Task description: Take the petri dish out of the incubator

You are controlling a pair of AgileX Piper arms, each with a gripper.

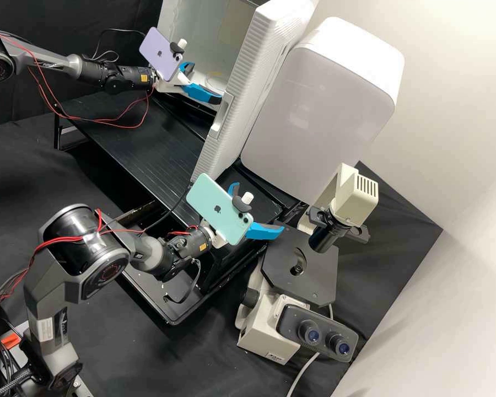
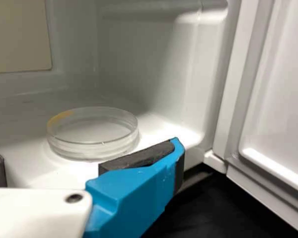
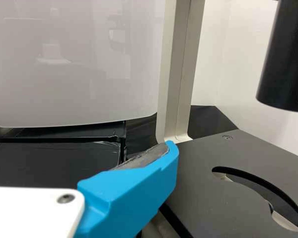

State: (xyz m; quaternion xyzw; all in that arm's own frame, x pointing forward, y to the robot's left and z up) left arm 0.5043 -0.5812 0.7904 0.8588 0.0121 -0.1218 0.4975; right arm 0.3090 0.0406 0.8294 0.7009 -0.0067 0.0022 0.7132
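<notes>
high view first: the left claw (image 1: 203, 82) is parked right in the mouth of the white incubator (image 1: 204, 27). the open door (image 1: 248, 82) is off to the claw's side. its two blue fingers are spread apart and there's nothing gripped between them. the right claw (image 1: 258, 209) sits at the near end of the black bench (image 1: 149, 143), well apart from the left one. its fingers are also spread and holding nothing. the microscope (image 1: 292, 325) is just ahead of and below that claw, and the lower fingertip is over the edge of its black stage (image 1: 303, 270). left wrist view: the petri dish (image 2: 92, 131) is on the white floor inside the incubator, just ahead of the left claw and between the lines of its fingers. it's clear, lying flat, with a small yellowish mark on its far rim. one blue finger (image 2: 139, 193) with a black pad comes up close to the dish's near edge, can't tell if it actually touches. the door's inner side (image 2: 273, 99) is beyond that finger. right wrist view: a blue finger (image 3: 134, 193) with a grey pad, nothing against the pad. the stage with its cut-out slot is just beyond and beside it, and a black barrel (image 3: 288, 54) hangs above the stage. a big white casing (image 3: 74, 59) stands ahead of the claw.
</notes>
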